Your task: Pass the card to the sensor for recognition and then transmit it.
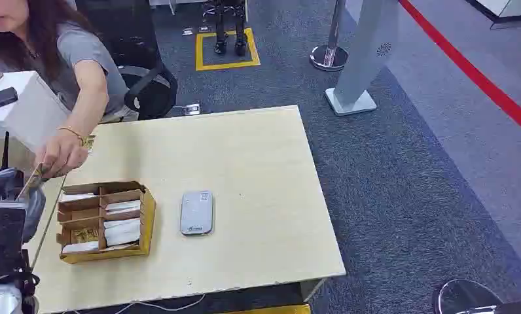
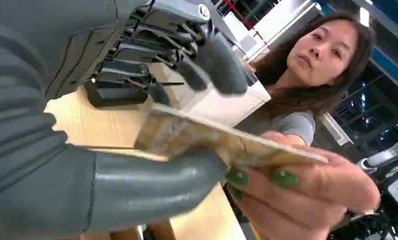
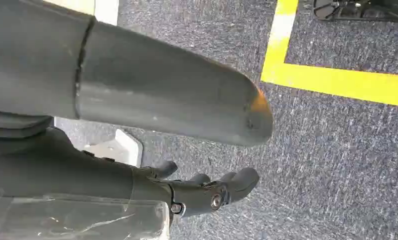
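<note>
No legible print on card, sensor

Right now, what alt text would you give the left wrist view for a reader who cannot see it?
The robot's left hand is closing on one end of a card while a person's hand, nails painted green, holds the other end. Behind them are a pale wooden table and a white box.

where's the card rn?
The card is off the table's left edge in the head view, between the left hand's thumb and fingers, with a person's hand gripping its other end; the sensor lies mid-table.
</note>
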`<action>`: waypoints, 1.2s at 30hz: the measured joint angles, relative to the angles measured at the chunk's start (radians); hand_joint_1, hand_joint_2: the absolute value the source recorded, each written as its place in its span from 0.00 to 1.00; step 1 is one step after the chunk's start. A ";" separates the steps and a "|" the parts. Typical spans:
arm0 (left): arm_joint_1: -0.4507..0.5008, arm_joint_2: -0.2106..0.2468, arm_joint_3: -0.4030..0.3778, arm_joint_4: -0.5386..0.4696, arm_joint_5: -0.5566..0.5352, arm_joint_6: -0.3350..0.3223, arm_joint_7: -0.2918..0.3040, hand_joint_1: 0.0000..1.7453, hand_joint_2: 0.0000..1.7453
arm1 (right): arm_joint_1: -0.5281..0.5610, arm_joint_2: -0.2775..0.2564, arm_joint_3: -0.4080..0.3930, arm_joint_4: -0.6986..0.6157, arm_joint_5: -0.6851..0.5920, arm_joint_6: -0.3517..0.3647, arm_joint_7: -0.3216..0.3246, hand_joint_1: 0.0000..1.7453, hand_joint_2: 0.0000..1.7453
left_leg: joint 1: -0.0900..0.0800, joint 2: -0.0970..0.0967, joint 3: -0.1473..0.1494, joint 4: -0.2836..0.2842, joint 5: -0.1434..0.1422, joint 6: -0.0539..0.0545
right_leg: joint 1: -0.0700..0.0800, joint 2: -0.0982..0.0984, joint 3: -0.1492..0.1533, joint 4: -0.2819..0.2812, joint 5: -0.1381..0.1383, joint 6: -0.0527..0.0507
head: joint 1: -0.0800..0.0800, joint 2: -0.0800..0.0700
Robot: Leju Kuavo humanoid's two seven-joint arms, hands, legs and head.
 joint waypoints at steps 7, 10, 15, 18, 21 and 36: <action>-0.007 -0.018 0.004 0.001 -0.015 0.006 0.010 1.00 1.00 | 0.000 -0.003 0.000 0.000 -0.003 -0.002 0.000 0.00 0.00 | 0.000 0.000 0.000 0.000 0.000 0.000 | 0.000 0.000 0.000 0.000 0.000 0.000 | 0.000 0.000; -0.008 -0.024 0.004 0.001 -0.022 0.011 0.012 1.00 1.00 | 0.000 -0.004 0.000 0.000 -0.003 -0.003 0.000 0.00 0.00 | 0.000 0.000 0.000 0.000 0.000 0.000 | 0.000 0.000 0.000 0.000 0.000 0.000 | 0.000 0.000; -0.014 -0.032 0.004 0.001 -0.027 0.018 0.021 1.00 1.00 | 0.000 -0.004 0.000 0.000 -0.003 -0.005 0.000 0.00 0.00 | 0.000 0.000 0.000 0.000 0.000 0.000 | 0.000 0.000 0.000 0.000 0.000 0.000 | 0.000 0.000; -0.020 -0.036 0.004 0.001 -0.044 0.023 0.029 1.00 1.00 | -0.001 -0.004 0.000 0.000 -0.003 -0.005 0.000 0.00 0.00 | 0.000 0.000 0.000 0.000 0.000 0.000 | 0.000 0.000 0.000 0.000 0.000 0.000 | 0.000 0.000; -0.024 -0.039 0.004 0.001 -0.074 0.029 0.030 1.00 1.00 | 0.000 -0.004 0.000 0.000 -0.003 -0.005 0.000 0.00 0.00 | 0.000 0.000 0.000 0.000 0.000 0.000 | 0.000 0.000 0.000 0.000 0.000 0.000 | 0.000 0.000; -0.030 -0.056 -0.091 0.000 -0.440 0.109 0.025 1.00 1.00 | -0.001 -0.004 0.000 0.000 -0.006 -0.015 0.000 0.00 0.00 | 0.000 0.000 0.000 0.000 0.000 0.000 | 0.000 0.000 0.000 0.000 0.000 0.000 | 0.000 0.000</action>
